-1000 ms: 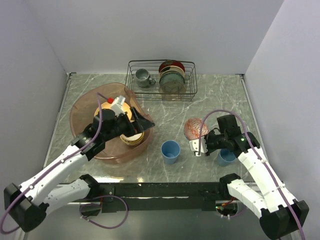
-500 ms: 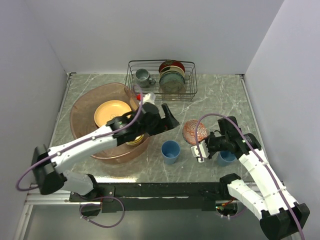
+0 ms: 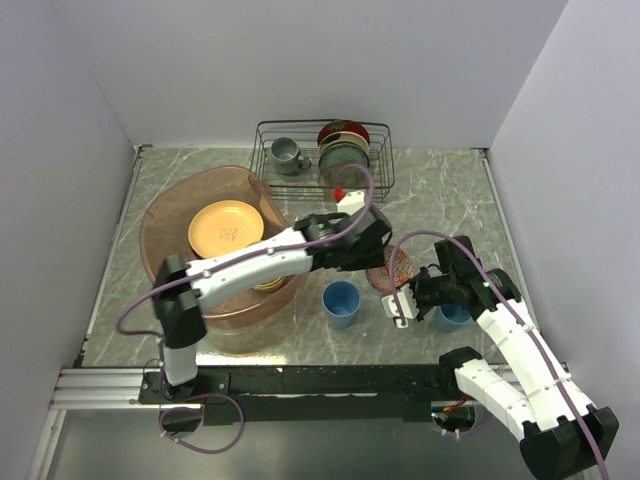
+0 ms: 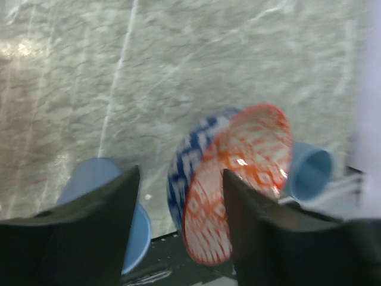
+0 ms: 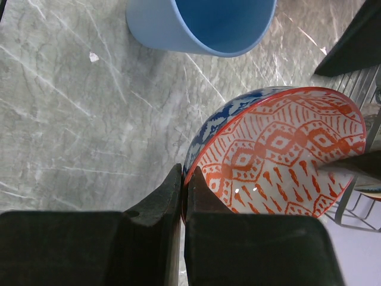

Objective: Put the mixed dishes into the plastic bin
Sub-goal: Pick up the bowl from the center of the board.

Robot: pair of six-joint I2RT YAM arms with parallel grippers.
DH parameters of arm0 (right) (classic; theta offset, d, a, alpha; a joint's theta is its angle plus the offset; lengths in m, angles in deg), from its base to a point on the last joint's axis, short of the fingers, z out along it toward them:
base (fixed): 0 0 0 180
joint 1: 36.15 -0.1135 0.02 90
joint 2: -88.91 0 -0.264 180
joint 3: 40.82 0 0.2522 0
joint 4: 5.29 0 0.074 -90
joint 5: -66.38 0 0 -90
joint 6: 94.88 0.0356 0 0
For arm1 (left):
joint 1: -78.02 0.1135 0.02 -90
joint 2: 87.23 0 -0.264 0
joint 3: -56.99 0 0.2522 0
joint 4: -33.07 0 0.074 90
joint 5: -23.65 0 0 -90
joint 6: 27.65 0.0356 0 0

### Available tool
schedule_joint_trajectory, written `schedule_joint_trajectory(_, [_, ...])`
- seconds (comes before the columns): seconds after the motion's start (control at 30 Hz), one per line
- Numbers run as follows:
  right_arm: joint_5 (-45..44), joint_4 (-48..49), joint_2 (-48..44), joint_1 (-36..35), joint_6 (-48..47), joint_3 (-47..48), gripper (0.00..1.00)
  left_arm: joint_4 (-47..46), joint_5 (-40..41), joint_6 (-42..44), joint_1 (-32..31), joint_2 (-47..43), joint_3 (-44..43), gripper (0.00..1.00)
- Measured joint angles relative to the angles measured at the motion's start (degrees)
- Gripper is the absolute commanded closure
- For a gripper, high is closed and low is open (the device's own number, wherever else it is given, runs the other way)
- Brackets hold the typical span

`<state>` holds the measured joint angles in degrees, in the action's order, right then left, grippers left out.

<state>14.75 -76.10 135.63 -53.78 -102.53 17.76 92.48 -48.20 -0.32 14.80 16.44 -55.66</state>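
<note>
The right fingers (image 5: 171, 205) are clenched on the rim of the red bowl (image 5: 280, 149), pinching its edge between them. The bowl stands tilted on edge over the desk (image 3: 440, 195), its red-patterned inside facing up and its blue-patterned outside showing along 1 side. Whether its lower edge touches the desk cannot be told.

The left arm reaches across from the bin (image 3: 160, 215) to the same bowl. The left fingers (image 4: 98, 232) are spread apart with the bowl between them. 1 finger overlaps the bowl's inner face in the wrist view and the other stands clear of its outside, so they are released and not grasping.

The bowl lies outside the bin, to its right, between 2 blue cups. The left cup (image 3: 341, 302) stands upright near the bin. The right cup (image 3: 453, 317) is partly hidden behind the right arm.

Inside the bin lies a yellow plate (image 3: 227, 225), with more dishes half hidden beneath the left arm. At the far edge of the desk a wire rack (image 3: 300, 185) holds a mug (image 3: 287, 155) and upright plates (image 3: 345, 158).
</note>
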Motion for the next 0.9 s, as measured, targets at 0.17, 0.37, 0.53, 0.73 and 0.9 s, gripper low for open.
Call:
schedule_joint_trajectory(0.17, [-0.1,0.0,0.0,0.0,0.3,-0.3,1.00,7.2,0.7,2.2,-0.1,8.3,-7.0,0.87])
schedule_joint_trajectory(0.37, [0.5,-0.8,-0.2,-0.6,0.1,-0.7,1.00,8.6,2.1,6.4,-1.7,8.8,-7.6,0.99])
schedule_joint_trajectory(0.53, [1.6,0.3,-0.6,-0.7,0.2,-0.7,0.98,6.2,2.8,7.9,-1.6,6.4,-4.9,0.99])
schedule_joint_trajectory(0.73, [3.7,1.7,-1.2,-1.0,1.3,-0.7,0.71,2.2,3.5,9.5,-1.6,2.3,0.0,0.99])
schedule_joint_trajectory(0.9, [4.3,2.9,-1.7,-0.7,4.5,-0.5,0.41,1.6,4.2,10.9,-1.1,-1.5,3.6,0.99])
